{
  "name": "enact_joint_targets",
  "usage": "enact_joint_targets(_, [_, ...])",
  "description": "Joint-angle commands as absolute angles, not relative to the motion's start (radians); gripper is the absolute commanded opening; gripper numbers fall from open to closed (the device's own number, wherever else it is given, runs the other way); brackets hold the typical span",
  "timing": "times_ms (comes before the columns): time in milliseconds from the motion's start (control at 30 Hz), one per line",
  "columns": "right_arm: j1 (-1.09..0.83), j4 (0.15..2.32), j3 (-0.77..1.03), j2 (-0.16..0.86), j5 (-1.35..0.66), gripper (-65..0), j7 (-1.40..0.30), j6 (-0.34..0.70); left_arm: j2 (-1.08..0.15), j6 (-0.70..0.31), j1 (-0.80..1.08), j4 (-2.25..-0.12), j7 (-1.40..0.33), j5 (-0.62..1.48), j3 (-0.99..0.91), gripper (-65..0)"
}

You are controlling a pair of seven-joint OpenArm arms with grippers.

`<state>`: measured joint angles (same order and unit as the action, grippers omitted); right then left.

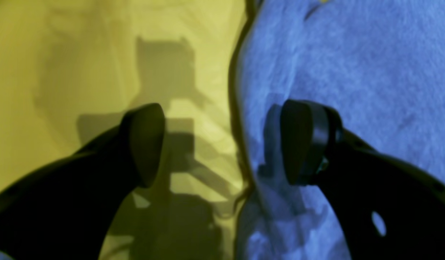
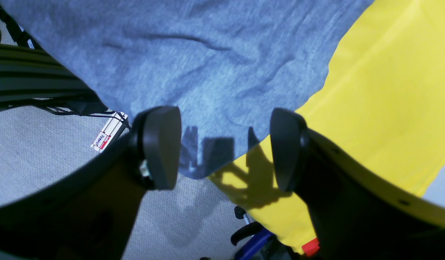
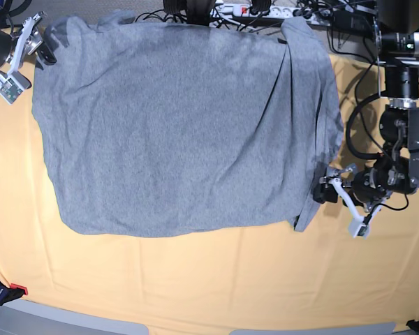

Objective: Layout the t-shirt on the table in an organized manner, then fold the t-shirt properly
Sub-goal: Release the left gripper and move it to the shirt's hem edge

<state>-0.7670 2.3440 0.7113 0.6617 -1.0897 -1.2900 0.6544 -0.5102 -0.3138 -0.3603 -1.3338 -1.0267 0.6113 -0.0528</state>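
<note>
The heather-grey t-shirt (image 3: 174,118) lies spread on the table (image 3: 209,279), plain side up, no lettering showing. Its right side is folded over in a long crease. My left gripper (image 3: 328,195) is open at the shirt's lower right edge. In the left wrist view (image 1: 224,144) one finger is over the shirt (image 1: 352,72), the other over the yellow cloth (image 1: 63,54), and the hem runs between them. My right gripper (image 3: 36,50) is open at the shirt's far left corner. In the right wrist view (image 2: 222,150) that corner (image 2: 208,72) hangs past the table's edge (image 2: 381,108) between the fingers.
Cables and a power strip (image 3: 251,8) run along the table's far edge. A red clamp (image 3: 17,289) grips the cloth at the near left corner. Grey carpet (image 2: 45,144), a black frame (image 2: 27,83) and a blue and black object (image 2: 251,236) lie below the table's edge.
</note>
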Motion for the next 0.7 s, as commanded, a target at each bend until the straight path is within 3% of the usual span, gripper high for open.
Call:
enact_joint_targets(0, [-0.770,2.356,0.722,0.676,-1.096,-24.6,-1.274,0.654,-0.517,-0.314,-0.388,-1.343,-1.002,0.608,-0.062,-15.6])
enact_joint_targets(300, [-0.770,2.356,0.722,0.676,-1.097,-24.6,-1.253,0.654,-0.495,-0.319,-0.388,-1.225,-0.986,0.622,-0.062,-15.6])
enact_joint_targets(567, [-0.769,2.356,0.722,0.676,-1.096,-24.6,-1.237,0.654,-0.473,-0.448,-0.389,-1.114,-1.037,0.763,-0.062,-16.7])
enact_joint_targets(633, [-0.769,2.356,0.722,0.676,-1.097,-24.6,-1.229,0.654,-0.467,-0.507,-0.390,-1.116,-1.096,0.835,-0.062,-28.9])
enact_joint_targets(667, [-0.769,2.356,0.722,0.676,-1.097,-24.6,-1.229,0.654,-0.465,-0.537,-0.393,-1.116,-1.123,0.875,-0.062,-40.8])
